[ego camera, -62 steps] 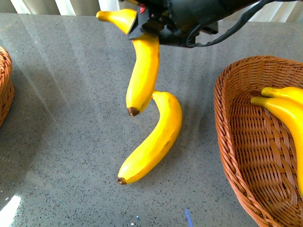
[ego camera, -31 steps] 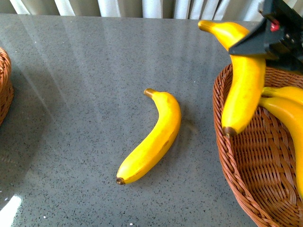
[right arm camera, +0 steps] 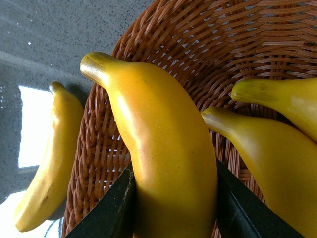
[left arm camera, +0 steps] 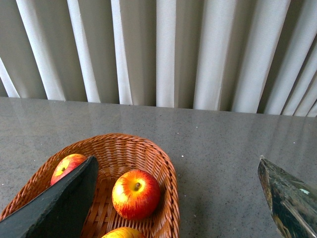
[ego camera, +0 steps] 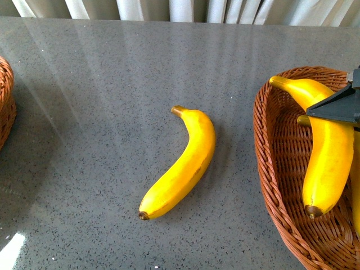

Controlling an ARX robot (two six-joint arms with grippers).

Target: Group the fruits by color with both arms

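My right gripper (right arm camera: 173,198) is shut on a yellow banana (right arm camera: 163,148), gripping it across its middle. That banana (ego camera: 323,152) hangs brown tip down inside the right wicker basket (ego camera: 274,169). Two more bananas (right arm camera: 262,153) (right arm camera: 290,99) lie in that basket beside it. Another banana (ego camera: 180,166) lies loose on the grey table near the middle. My left gripper (left arm camera: 173,208) is open above the edge of the left basket (left arm camera: 169,171), which holds three red-yellow apples (left arm camera: 136,193) (left arm camera: 67,166) (left arm camera: 123,233).
In the front view the left basket (ego camera: 5,95) shows only as a sliver at the far left edge. White curtains (ego camera: 169,8) hang behind the table's far edge. A bright glare patch (ego camera: 11,247) lies on the near left of the tabletop.
My right gripper carried the banana from above the table's middle to the right and lowered it into the right basket. The loose banana on the table has not moved.
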